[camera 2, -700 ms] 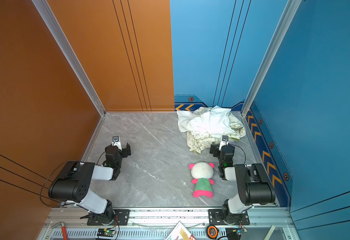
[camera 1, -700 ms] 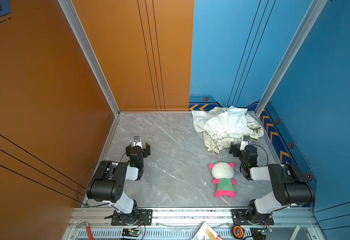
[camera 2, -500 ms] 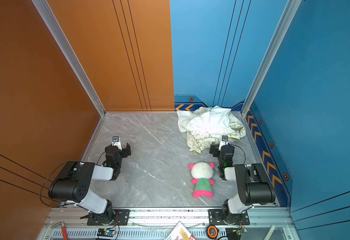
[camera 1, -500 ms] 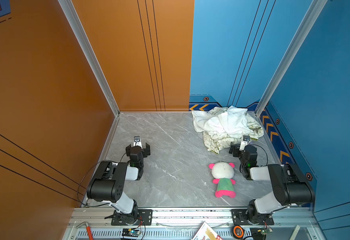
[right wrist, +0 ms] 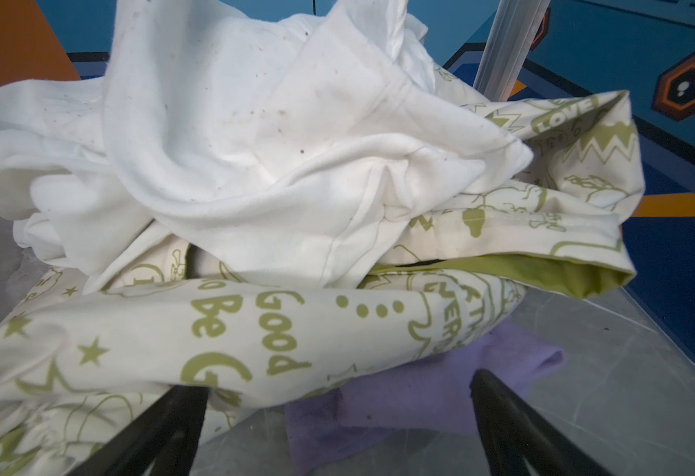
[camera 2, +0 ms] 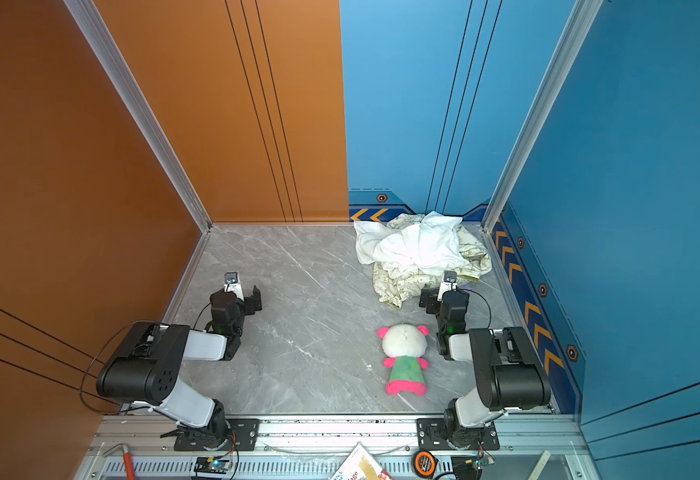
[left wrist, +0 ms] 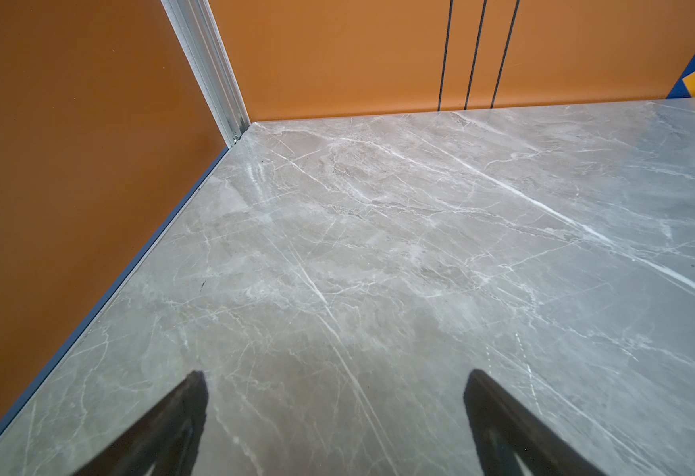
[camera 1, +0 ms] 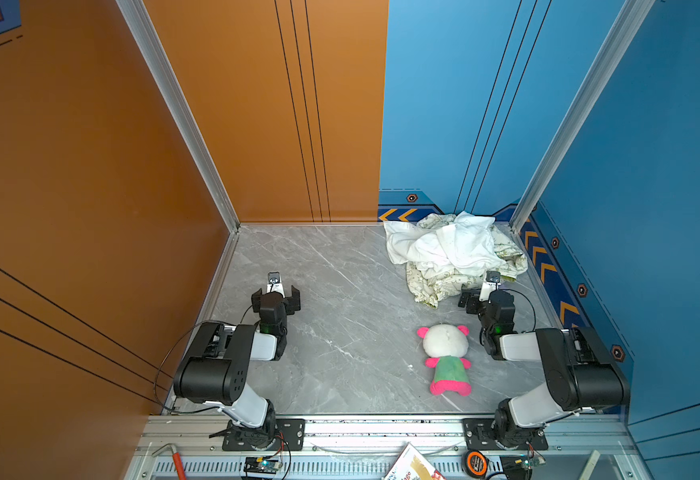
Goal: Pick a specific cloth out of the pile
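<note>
Grey marble counter (camera 1: 340, 316), orange walls to the left and blue to the right.

The pile (camera 1: 452, 253) sits in the far right corner in both top views, against the blue wall. The plain white cloth (right wrist: 255, 123) is on top. The cream cloth with green print (right wrist: 234, 329) is beneath it and spills toward the near side; "Good" and "Love" are legible in the right wrist view.

The cloth (right wrist: 420, 395), lilac-purple, is at the bottom of the pile. Only a flat corner shows, poking out from under the cream cloth onto the counter at the pile's near right edge. No lettering is visible on that part.

Right gripper (right wrist: 336, 383): jaws spread wide, nothing held, low at the near edge of the pile. The lilac corner lies just ahead, between the jaws. One finger is right at the cream hem; contact cannot be judged.

Left gripper (left wrist: 336, 376): jaws spread wide, empty, over bare counter on the left side, well apart from the pile.

Pink-and-green plush bear (camera 1: 445, 357): lying on the counter near the right arm, on the near side of the pile and clear of it
</note>
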{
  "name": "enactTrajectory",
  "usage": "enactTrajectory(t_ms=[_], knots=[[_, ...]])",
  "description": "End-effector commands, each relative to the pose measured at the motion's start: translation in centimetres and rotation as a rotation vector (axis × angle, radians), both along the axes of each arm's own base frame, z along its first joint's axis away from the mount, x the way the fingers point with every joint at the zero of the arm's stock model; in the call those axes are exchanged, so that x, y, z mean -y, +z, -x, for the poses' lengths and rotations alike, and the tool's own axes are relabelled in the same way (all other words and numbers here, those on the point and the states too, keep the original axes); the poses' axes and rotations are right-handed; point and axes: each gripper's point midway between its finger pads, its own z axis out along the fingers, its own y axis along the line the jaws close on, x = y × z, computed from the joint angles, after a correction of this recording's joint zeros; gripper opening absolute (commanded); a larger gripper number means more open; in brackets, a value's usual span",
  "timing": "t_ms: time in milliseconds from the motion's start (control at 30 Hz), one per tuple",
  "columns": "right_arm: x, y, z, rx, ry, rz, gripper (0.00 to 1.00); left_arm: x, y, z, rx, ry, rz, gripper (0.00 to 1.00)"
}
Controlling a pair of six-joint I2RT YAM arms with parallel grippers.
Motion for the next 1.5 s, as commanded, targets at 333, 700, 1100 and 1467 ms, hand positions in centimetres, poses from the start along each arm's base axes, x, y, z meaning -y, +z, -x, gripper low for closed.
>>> enactTrajectory(t_ms=[333,700,1100,1467], knots=[[0.1,0.2,-0.4,0.004,0.001,-0.022,1.00,0.3,0.4,-0.3,0.008,-0.027,0.026,0.98],[0.9,4.3,1.5,-0.005,-0.071,-0.061,1.00,-0.3,0.4,-0.1,0.015,-0.012,0.057,0.98],[4.2,4.9,3.3,-0.026,-0.238,-0.385,1.00,5.7,11.2,1.4,0.051,-0.396,0.060,0.98],[6.2,1.0,1.7,-0.063,-0.293,-0.848,0.77,8.0,12.8,3.6,0.151,-0.519,0.133,0.98]])
